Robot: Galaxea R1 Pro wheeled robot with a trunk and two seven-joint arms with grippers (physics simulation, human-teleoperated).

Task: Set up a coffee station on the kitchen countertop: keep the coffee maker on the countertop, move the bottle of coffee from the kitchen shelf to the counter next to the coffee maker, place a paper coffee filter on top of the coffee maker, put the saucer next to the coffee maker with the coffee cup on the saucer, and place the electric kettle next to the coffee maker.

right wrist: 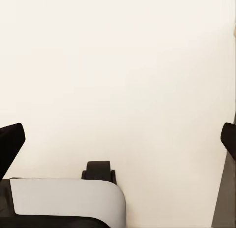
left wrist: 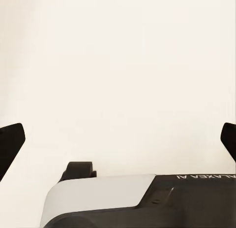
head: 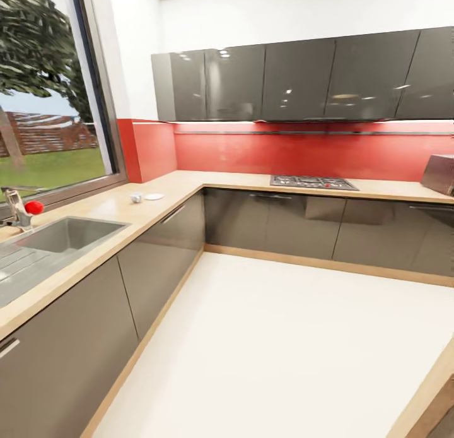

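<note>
On the light wood kitchen countertop [head: 113, 206], near the corner under the window, a small white saucer [head: 154, 197] lies flat. The tiny white coffee cup [head: 136, 197] stands just left of it on the worktop, not on the saucer. My left gripper [left wrist: 118, 139] hangs over pale floor, its dark fingertips [left wrist: 11, 142] spread to the frame edges, open and empty. My right gripper [right wrist: 118, 139] is likewise open over the floor with nothing between its fingers [right wrist: 12, 142].
A steel sink [head: 63, 235] with a red-knobbed tap [head: 33, 207] sits at the near left. A gas hob [head: 313, 182] and a grey boxy object [head: 439, 173] are on the far counter. Grey cabinets line both walls around wide pale floor [head: 277, 349].
</note>
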